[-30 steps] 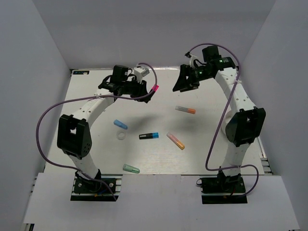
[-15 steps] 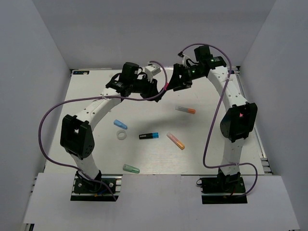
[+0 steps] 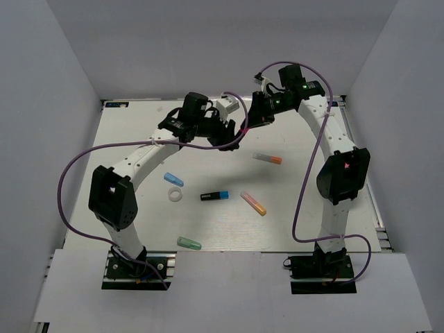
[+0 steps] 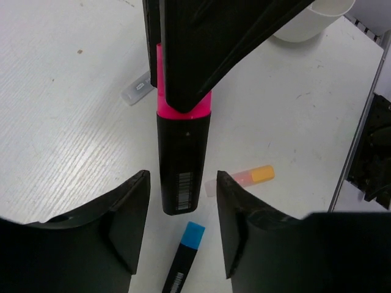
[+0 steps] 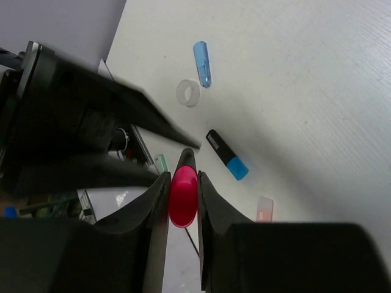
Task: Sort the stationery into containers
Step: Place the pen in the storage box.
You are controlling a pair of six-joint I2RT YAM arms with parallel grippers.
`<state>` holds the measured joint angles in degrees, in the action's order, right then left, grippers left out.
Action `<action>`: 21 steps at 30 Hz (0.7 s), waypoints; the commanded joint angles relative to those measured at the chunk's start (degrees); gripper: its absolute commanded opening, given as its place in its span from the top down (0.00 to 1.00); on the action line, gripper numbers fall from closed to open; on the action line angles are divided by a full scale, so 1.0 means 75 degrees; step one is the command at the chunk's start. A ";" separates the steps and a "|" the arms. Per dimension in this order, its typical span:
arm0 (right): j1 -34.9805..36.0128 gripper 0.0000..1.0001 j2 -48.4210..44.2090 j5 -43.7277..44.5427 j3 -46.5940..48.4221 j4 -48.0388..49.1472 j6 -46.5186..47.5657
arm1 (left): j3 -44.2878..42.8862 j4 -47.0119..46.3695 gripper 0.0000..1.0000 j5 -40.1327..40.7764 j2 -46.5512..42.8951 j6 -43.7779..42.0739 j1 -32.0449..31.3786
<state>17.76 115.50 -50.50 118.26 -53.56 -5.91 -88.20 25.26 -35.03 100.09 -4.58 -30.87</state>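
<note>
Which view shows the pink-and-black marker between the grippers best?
Left wrist: the pink-and-black marker shows almost full length, pink band and barcoded black body. Right wrist shows only its pink end, clamped by the right gripper. Top external shows just a pink sliver.

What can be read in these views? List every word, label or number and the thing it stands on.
No text here is legible.
Barcode label on the pink-and-black marker: bars and digits too small to read.
White print on the black-and-blue marker: blurred, unreadable.
</note>
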 commanded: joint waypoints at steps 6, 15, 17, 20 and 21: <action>-0.0562 1.00 -0.0552 0.0627 -0.0075 -0.0276 0.0670 | -0.0169 0.0171 0.02 0.0826 -0.0243 0.0165 -0.0032; -0.2262 1.00 -0.1690 0.3823 -0.0136 -0.1762 0.2954 | 0.0088 0.0406 0.02 0.1647 -0.0409 0.0235 0.0237; -0.2845 1.00 -0.1620 0.4060 0.0028 -0.2393 0.3645 | 0.0054 0.0511 0.02 0.1554 -0.0315 0.0270 0.0319; -0.3245 1.00 -0.1654 0.4599 0.0135 -0.2725 0.4092 | 0.0053 0.0476 0.02 0.1471 -0.0209 0.0294 0.0320; -0.3386 1.00 -0.1678 0.4879 0.0100 -0.2784 0.4186 | 0.0042 0.0476 0.02 0.1471 -0.0174 0.0294 0.0320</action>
<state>-5.87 103.72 -21.15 117.67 -68.29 18.65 -87.79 28.29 -24.36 99.72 -2.94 -28.82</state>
